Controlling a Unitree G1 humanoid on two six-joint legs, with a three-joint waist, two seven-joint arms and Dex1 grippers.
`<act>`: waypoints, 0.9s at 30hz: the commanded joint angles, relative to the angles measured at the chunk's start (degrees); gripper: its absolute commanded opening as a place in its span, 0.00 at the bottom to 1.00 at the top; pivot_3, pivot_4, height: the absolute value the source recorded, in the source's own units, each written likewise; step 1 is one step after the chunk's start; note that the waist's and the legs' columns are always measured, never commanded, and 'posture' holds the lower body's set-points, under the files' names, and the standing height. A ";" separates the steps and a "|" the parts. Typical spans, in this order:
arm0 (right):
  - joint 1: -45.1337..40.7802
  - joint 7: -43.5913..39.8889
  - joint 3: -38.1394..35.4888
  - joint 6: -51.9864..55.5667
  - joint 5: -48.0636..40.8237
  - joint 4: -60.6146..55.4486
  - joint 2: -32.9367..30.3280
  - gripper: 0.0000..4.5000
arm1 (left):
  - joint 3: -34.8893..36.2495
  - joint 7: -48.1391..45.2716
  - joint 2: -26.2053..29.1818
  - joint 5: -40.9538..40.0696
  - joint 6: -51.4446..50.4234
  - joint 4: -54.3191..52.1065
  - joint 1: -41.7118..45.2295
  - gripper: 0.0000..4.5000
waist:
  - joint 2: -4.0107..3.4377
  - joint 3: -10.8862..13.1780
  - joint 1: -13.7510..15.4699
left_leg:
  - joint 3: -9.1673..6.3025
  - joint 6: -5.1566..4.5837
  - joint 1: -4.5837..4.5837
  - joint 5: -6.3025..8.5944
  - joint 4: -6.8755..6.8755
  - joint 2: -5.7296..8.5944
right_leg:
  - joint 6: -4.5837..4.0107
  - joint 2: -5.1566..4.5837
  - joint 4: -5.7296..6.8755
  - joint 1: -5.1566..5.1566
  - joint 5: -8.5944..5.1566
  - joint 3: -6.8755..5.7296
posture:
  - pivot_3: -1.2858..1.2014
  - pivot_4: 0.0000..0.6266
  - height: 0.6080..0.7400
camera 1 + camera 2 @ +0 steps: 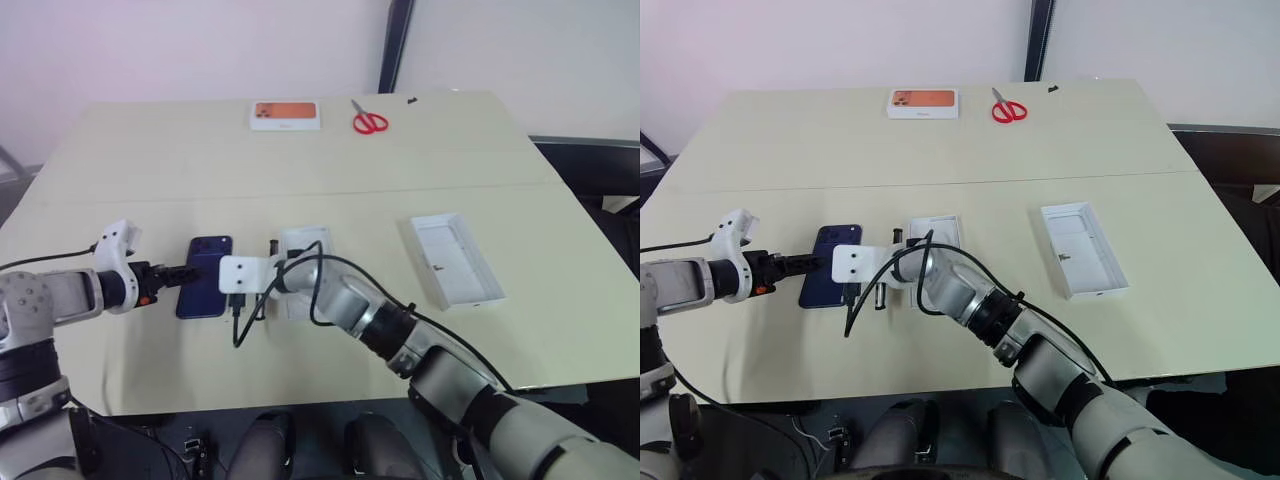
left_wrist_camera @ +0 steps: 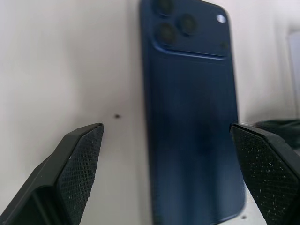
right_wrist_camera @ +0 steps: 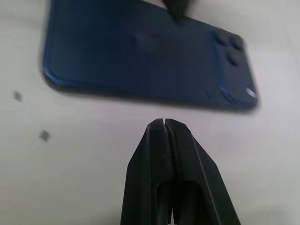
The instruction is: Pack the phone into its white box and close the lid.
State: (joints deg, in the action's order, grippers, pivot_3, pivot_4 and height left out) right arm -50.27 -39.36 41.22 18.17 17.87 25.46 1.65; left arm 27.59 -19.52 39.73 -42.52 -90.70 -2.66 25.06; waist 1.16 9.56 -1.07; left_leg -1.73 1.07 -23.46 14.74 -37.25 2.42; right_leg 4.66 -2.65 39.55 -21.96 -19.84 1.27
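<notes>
Two grippers close in on the slim dark navy-blue phone [image 1: 206, 276] from opposite sides: the left gripper [image 2: 168, 140], its two black fingers spread wide, points at the phone's left long edge with one finger on each side of the near end, neither seen touching it, while the right gripper [image 3: 164, 123], fingers pressed together and holding nothing, has its tip just beside the right long edge. That phone lies flat, glossy back up, on the pale cream table [image 1: 330, 180], long axis running away from the robot, camera cluster at the far end. Just right of it, partly hidden by the right wrist and its looping black cable [image 1: 318, 290], sits the shallow white box [image 1: 305, 240]. Well apart to the right lies the white lid [image 1: 455, 260], inside up and slightly angled. At the far edge rest a white box with an orange picture [image 1: 285, 115] and red-handled scissors [image 1: 368, 121]. Bare tabletop opens behind the phone and toward the near edge.
</notes>
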 commanded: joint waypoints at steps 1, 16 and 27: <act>-2.25 0.41 -0.46 -1.88 1.04 1.77 2.29 0.01 | -3.53 0.87 -2.38 -3.56 -1.80 1.08 -1.54 1.00 | 0.00 -0.02 0.14 | 0.00 0.00 0.00 0.00 -0.01 0.00 | 0.00 -0.01 0.00 0.01 0.00 0.00 | 0.52 0.24 1.00; -1.47 0.79 -2.83 -3.81 2.09 4.53 3.69 0.01 | -2.55 7.14 -7.30 -15.61 -1.80 -1.51 -2.76 1.00 | -0.12 -0.26 0.28 | -0.01 0.00 0.04 0.00 -0.01 0.01 | 0.00 -0.02 0.00 0.07 0.00 -0.01 | 0.52 0.24 1.00; -0.05 0.31 -3.24 -3.91 3.19 3.69 3.06 0.01 | 0.10 10.63 -7.66 -20.65 -1.80 2.27 -0.57 1.00 | -0.11 -0.27 0.32 | -0.06 0.00 0.05 0.00 -0.02 0.05 | 0.00 -0.04 -0.02 0.11 0.00 -0.04 | 0.52 0.24 1.00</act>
State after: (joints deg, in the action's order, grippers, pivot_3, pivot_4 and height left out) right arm -50.56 -38.76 37.72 14.94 21.10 30.57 3.57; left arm 30.17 -8.84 33.09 -59.98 -90.80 -0.62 24.84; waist 1.05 9.29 -0.74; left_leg -1.80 1.08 -23.40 14.75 -37.26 2.47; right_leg 4.66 -2.69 39.53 -21.86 -19.84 1.23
